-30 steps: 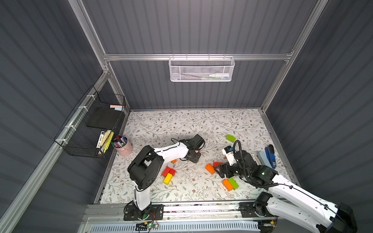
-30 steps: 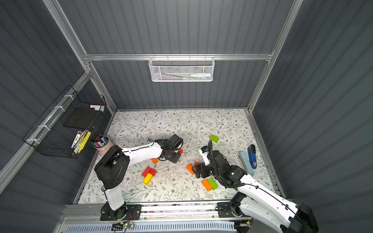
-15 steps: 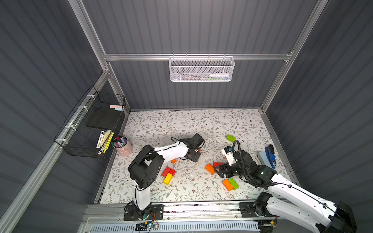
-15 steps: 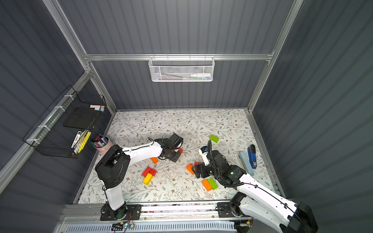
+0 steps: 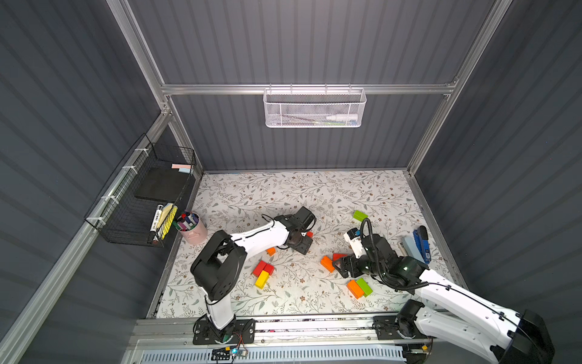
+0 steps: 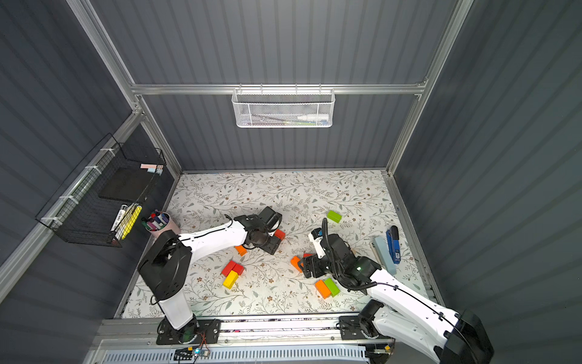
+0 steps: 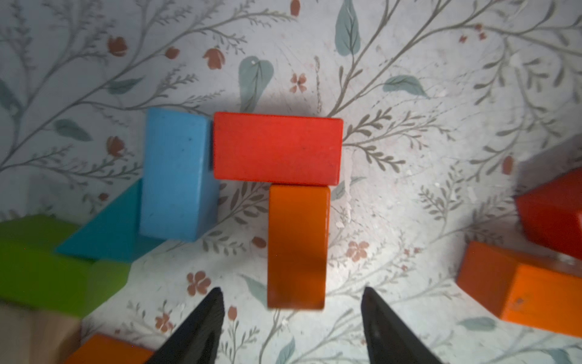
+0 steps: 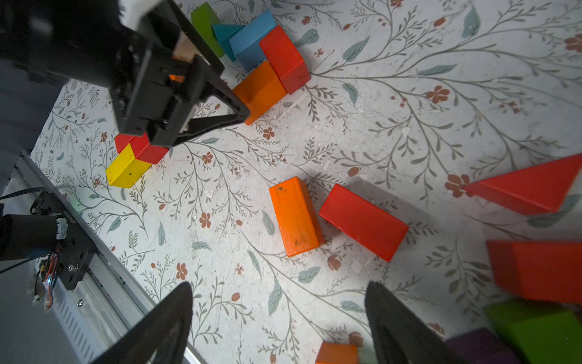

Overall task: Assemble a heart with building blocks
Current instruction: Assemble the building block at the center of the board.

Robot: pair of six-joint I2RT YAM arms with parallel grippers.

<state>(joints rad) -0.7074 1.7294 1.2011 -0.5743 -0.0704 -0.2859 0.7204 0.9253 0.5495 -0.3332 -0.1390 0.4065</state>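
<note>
Black fingers of the left gripper stand wide, gripping nothing. Between their tips lies the near end of an orange brick, flat on the floral mat, with a strip of mat showing along each long side. Touching its far end, a red brick lies crosswise, so the 2 form a T. Just beside that red brick's end, off to 1 side of the fingers, a blue brick runs parallel to the orange brick, with a teal wedge against it and a green brick nearer the finger on that side.

The right gripper is also spread wide and empty above the mat. Close beside 1 finger, blurred, sit a purple block, a green block and a big red block. Just beyond the tips, roughly centred between them, lie a scuffed orange brick and a long red brick, side by side and close at 1 corner; whether they touch I cannot tell. Farther out, past that same finger, rests a red wedge. Farther ahead again, off toward the other finger's side, a yellow brick touches 2 red blocks, partly hidden under the left gripper's body. In a top view a lone green brick lies well beyond the right gripper, and a blue stapler lies beside its arm.
</note>
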